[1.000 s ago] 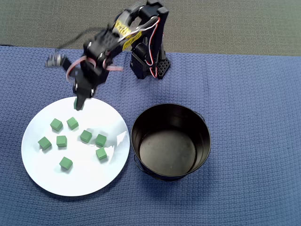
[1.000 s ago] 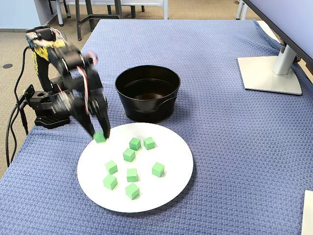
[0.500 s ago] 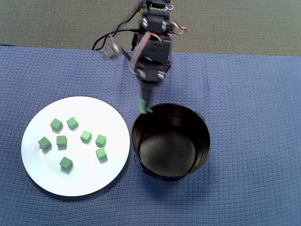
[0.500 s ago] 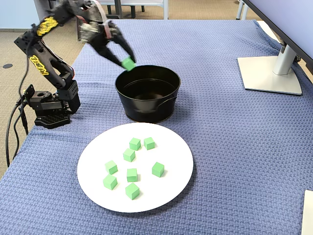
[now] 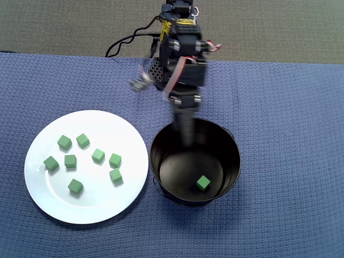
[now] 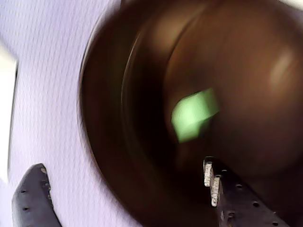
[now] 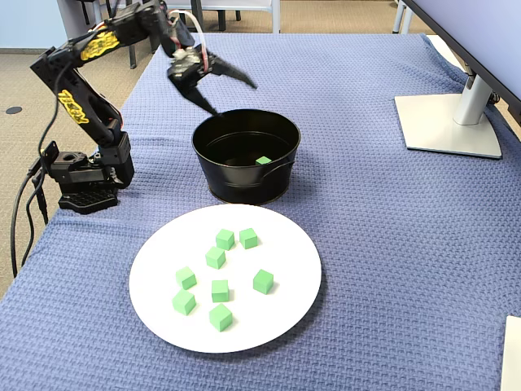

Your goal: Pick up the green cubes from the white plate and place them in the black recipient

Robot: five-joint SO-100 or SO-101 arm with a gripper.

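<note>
Hovering wide open and empty over the black recipient (image 7: 247, 155), green cubes (image 7: 220, 269) waiting on the white plate (image 7: 293, 301) nearer the fixed camera.

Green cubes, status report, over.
Gripper open above the black pot. One green cube in the pot, eight on the white plate. Nothing in the way.

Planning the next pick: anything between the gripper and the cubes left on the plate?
Nothing visible. The open gripper hangs over the black pot's far rim; the eight cubes lie uncovered on the white plate, bare cloth between.
</note>
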